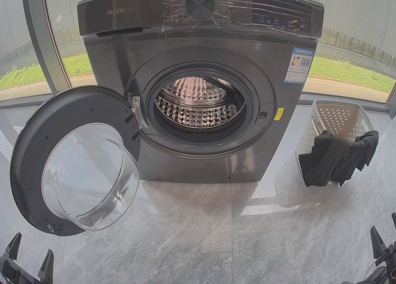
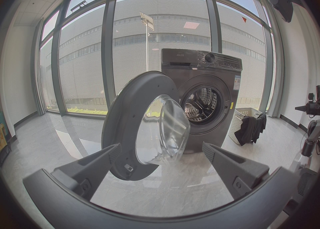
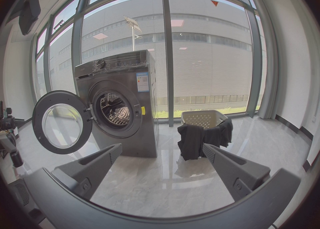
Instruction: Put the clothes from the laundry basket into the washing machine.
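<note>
Looking down from the head view, the washing machine (image 1: pixel 198 49) stands with its door (image 1: pixel 62 161) open and drum (image 1: pixel 198 103) empty, dark clothes (image 1: pixel 334 161) draped over the laundry basket (image 1: pixel 342 117) beside it: nothing loaded yet. From the left wrist, the left gripper (image 2: pixel 160 146) is spread and empty. From the right wrist, the right gripper (image 3: pixel 162 146) is spread too, well apart from the clothes.

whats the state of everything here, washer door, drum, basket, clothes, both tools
washing machine door: wide open, swung to the robot's left
drum: no clothes visible inside
laundry basket: upright
clothes: dark, draped over the basket's front rim, hanging down outside
left tool: open, holding nothing
right tool: open, holding nothing
</note>
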{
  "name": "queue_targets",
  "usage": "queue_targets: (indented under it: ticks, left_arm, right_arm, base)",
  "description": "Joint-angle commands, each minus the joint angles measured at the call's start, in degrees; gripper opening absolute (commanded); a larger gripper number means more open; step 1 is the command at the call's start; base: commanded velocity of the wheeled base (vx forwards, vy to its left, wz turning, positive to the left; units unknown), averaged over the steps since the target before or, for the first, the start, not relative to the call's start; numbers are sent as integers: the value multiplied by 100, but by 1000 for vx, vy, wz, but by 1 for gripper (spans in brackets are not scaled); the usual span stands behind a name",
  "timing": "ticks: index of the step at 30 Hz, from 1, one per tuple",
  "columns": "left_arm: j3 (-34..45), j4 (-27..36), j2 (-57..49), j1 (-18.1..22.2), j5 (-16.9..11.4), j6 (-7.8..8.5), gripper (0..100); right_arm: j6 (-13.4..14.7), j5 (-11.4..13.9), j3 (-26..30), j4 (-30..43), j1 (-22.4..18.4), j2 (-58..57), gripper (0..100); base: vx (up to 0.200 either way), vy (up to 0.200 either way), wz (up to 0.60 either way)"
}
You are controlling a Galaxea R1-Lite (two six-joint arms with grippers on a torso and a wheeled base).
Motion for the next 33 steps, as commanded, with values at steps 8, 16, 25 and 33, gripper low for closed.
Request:
queue_targets:
  ticks: [8,16,25,33]
  left_arm:
    - [92,-4,-104,1,0,0,100]
    - [92,-4,-104,1,-9,0,100]
    - [92,-4,-104,1,0,-62,100]
    - [92,-4,-104,1,0,-53,100]
  right_arm:
    - [-260,528,99,238,-705,-537,100]
    - [-225,590,99,563,-670,-634,100]
    - [-225,598,99,555,-661,-634,100]
    - [-225,598,99,555,-661,-634,100]
  base:
    - [0,0,0]
    - [0,0,0]
    - [44,0,0]
    - [200,0,0]
